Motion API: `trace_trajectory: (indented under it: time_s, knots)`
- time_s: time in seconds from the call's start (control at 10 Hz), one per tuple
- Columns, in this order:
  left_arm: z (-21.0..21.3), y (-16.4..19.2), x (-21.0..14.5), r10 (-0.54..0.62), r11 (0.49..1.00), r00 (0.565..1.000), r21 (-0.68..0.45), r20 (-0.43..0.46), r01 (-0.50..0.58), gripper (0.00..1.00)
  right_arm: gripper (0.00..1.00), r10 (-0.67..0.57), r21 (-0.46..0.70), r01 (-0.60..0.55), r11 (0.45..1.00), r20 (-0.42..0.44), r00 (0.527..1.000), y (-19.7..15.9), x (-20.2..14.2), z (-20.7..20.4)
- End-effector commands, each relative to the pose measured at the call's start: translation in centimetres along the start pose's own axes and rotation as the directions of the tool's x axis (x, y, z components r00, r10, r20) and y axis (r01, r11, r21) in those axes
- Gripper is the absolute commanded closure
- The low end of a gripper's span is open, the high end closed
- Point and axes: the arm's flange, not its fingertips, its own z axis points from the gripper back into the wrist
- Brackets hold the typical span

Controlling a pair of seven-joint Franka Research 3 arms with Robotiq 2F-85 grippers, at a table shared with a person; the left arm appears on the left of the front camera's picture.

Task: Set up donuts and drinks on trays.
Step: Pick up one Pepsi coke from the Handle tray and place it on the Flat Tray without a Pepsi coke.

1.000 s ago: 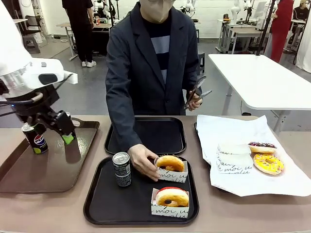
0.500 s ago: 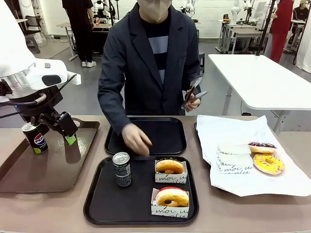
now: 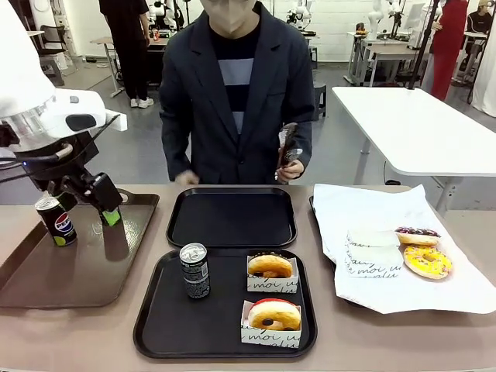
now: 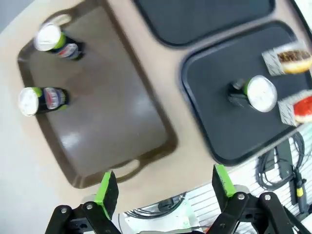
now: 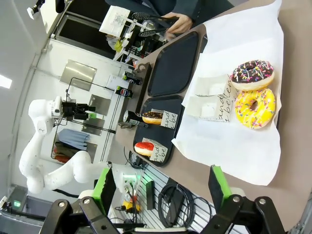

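The left gripper (image 4: 164, 185) hung above the far end of a long dark-brown plastic tray (image 3: 77, 283). Its wrist was tipped so the black fingers slanted down toward the table's middle — green pads apart, nothing between them. On that tray one black, silver-topped Pepsi can (image 3: 56, 222) stood by the left rim and a second Pepsi can (image 4: 52, 40) at the far end.

The right gripper (image 5: 161, 187), rolled sideways, faced the table from the white paper sheet (image 3: 356, 205) side, jaws likewise spread and bare.

At the table's near edge a black square plastic tray (image 3: 155, 329) carried a dark grey patterned can (image 3: 194, 271) by its left rim. A golden-brown ring donut (image 3: 270, 263) and a red-topped ring donut (image 3: 273, 314) lay along its right rim, each in a white printed sleeve. A matching black tray (image 3: 232, 221) lay just beyond.

A chocolate sprinkled donut (image 3: 418, 234) and a yellow-iced donut (image 3: 428, 261) sat on the paper. At the far edge the person's hand (image 3: 288, 167) held dark tongs (image 3: 287, 139) upright.
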Motion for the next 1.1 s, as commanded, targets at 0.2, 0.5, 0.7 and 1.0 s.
trace_trajectory:
  time_s: [0.2,0.5,0.7,1.0]
  knots:
    - [-2.1,13.1,1.9,0.236,0.969,0.969,-0.054,-0.072,-0.240,0.00,0.00,0.016,0.026,-0.017,1.000,0.024,1.000,-0.1,0.2,-0.2]
    - [-4.5,19.4,3.8,0.329,0.944,0.944,-0.008,-0.038,-0.330,0.00,0.00,0.016,0.026,-0.017,1.000,0.024,1.000,-0.1,0.2,-0.2]
    - [-4.3,19.1,2.1,0.329,0.943,0.942,-0.032,-0.066,-0.332,0.00,0.00,0.016,0.026,-0.017,1.000,0.024,1.000,-0.1,0.2,-0.2]
    - [-4.3,19.1,2.1,0.329,0.943,0.942,-0.032,-0.066,-0.332,0.00,0.00,0.016,0.026,-0.017,1.000,0.024,1.000,-0.1,0.2,-0.2]
